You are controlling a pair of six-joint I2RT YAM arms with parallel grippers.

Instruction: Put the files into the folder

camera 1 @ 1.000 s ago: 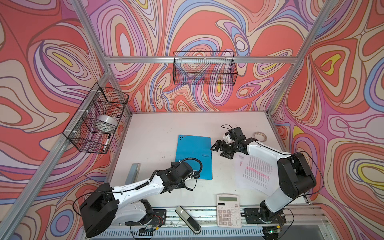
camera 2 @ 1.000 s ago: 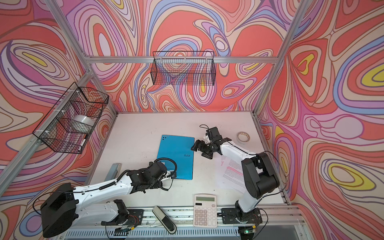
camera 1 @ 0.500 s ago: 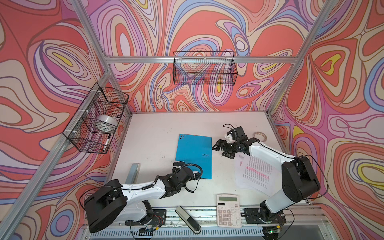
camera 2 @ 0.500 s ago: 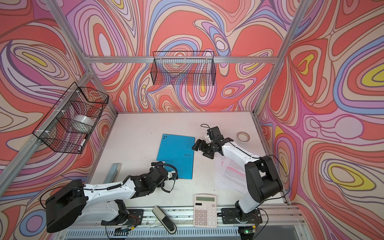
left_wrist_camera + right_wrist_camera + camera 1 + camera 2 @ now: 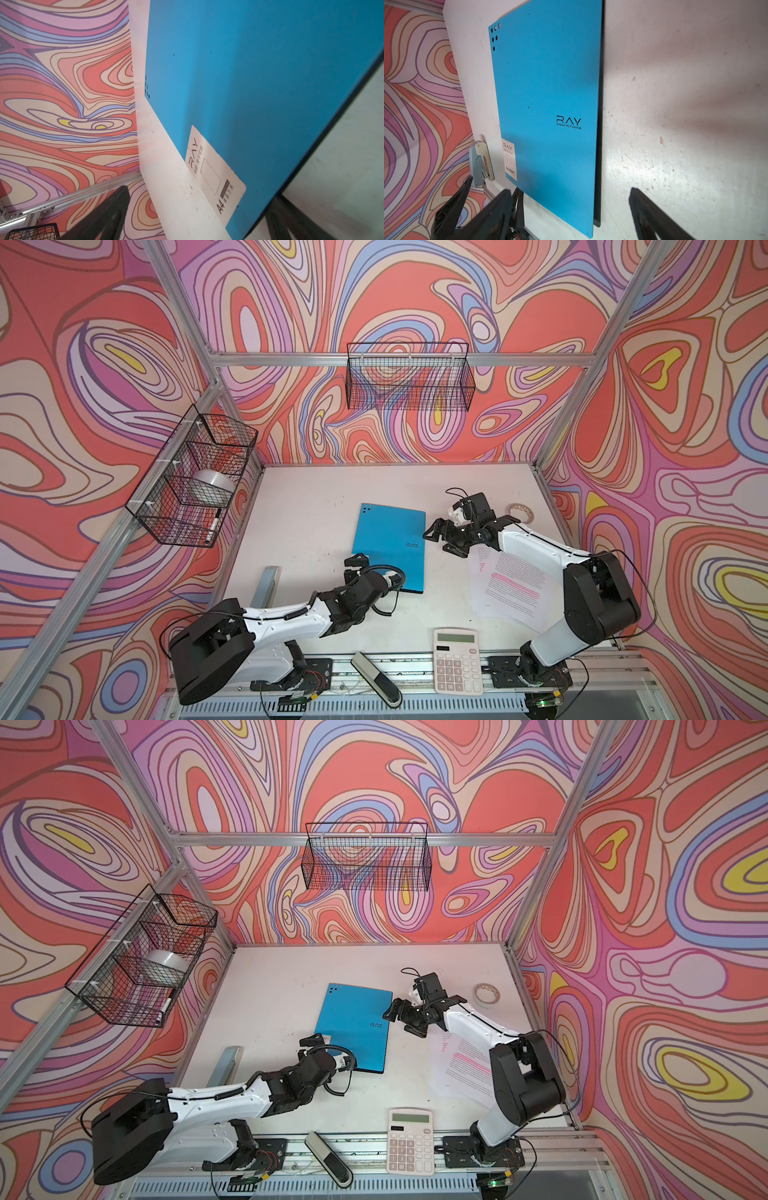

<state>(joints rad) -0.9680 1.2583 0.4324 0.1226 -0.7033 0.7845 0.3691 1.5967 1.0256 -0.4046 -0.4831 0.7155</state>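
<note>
Folder (image 5: 390, 545) lies shut and flat in the middle of the table (image 5: 307, 506) (blue side up). The files (image 5: 513, 585) lie on the table to its right, partly under the right arm. The right gripper (image 5: 441, 540) sits just beside the folder's right edge with its jaws spread wide and empty, and the left gripper (image 5: 355, 566) is at the folder's near left corner, jaws wide apart too.

Table (image 5: 332, 485) far edge bare; folder (image 5: 390, 545) centre, files (image 5: 515, 589) right, calculator (image 5: 458, 659) front.
</note>
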